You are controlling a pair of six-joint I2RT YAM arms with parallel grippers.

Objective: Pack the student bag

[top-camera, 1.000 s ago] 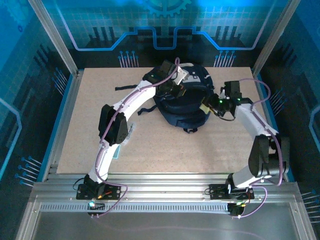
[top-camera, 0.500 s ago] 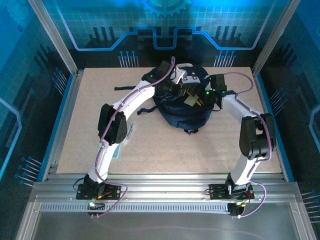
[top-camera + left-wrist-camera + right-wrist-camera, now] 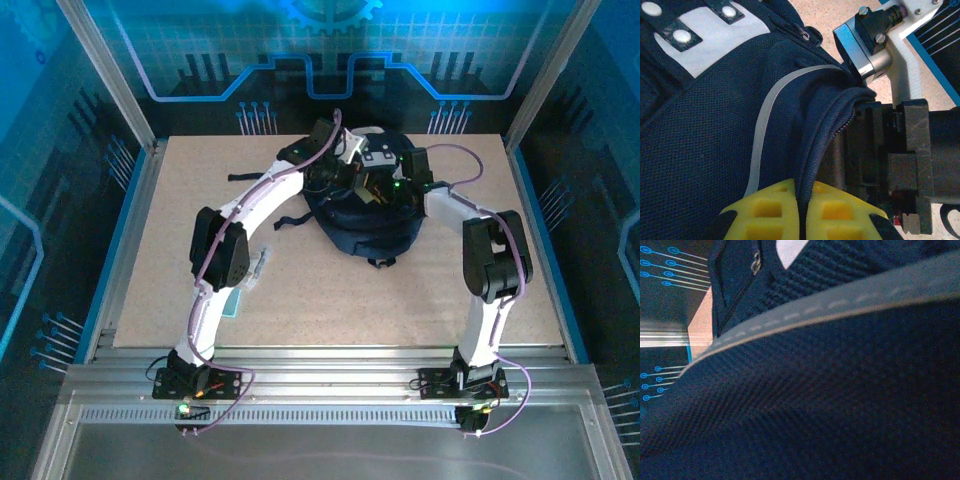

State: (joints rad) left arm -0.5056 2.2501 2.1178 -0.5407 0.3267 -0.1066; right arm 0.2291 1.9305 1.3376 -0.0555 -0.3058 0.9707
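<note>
Student bag (image 3: 365, 228): left fingers (image 3: 767, 212) pinch its zip edge; I'd lift it higher for the right arm (image 3: 450, 205), whose fingers' spread I cannot tell.

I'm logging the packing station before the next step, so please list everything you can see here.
student bag: one, dark navy with light grey patches and thin white stripes, far centre of the table
table: one, beige board, under everything
small pale item: one, whitish, on the table beside the left arm's elbow; too small to identify
flat teal item: one, teal, near left, partly under the left arm
left arm: one, white and black, reaching to the bag
right arm: one, white and black, reaching to the bag
left gripper: one, yellow pads, shut on the bag's opening edge
right gripper: one, dark, at the bag's opening; open or shut unclear
</note>
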